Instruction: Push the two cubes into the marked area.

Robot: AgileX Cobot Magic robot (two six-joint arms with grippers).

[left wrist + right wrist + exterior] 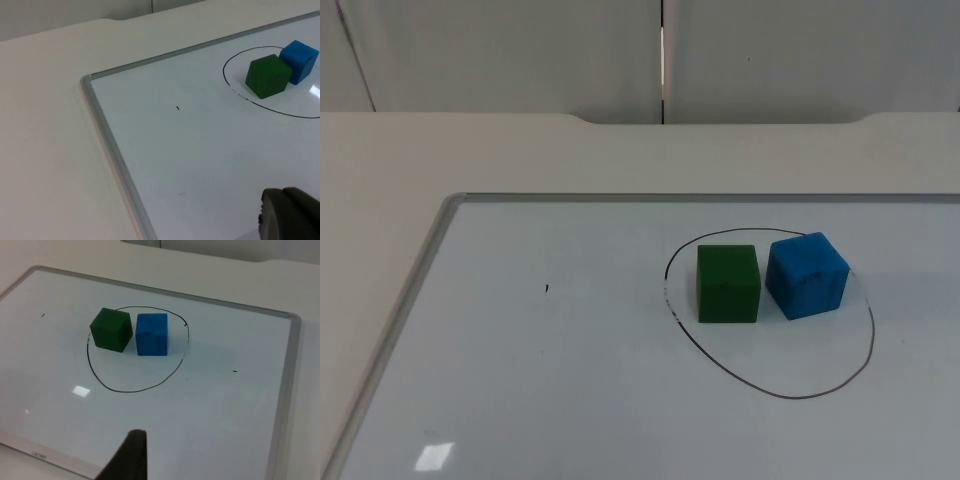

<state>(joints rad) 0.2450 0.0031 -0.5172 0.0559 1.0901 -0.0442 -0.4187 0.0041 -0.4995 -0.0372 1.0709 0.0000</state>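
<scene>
A green cube [728, 284] and a blue cube [806, 275] stand side by side on a whiteboard [520, 400], almost touching. Both sit inside a hand-drawn black oval [770, 390], in its far half; the green one is close to the oval's left line. The left wrist view has the green cube [268, 76] and blue cube [300, 61] well ahead of my left gripper [290, 216]. From the right wrist view, the green cube [112, 329] and blue cube [152, 334] lie ahead of my right gripper [130, 457], which hangs back near the board's frame. Neither gripper touches a cube.
The whiteboard has a raised grey frame [410, 290] and lies on the white table [380, 160]. A small black mark [547, 289] sits on the board left of the oval. The grey partition wall [520, 50] closes the far side.
</scene>
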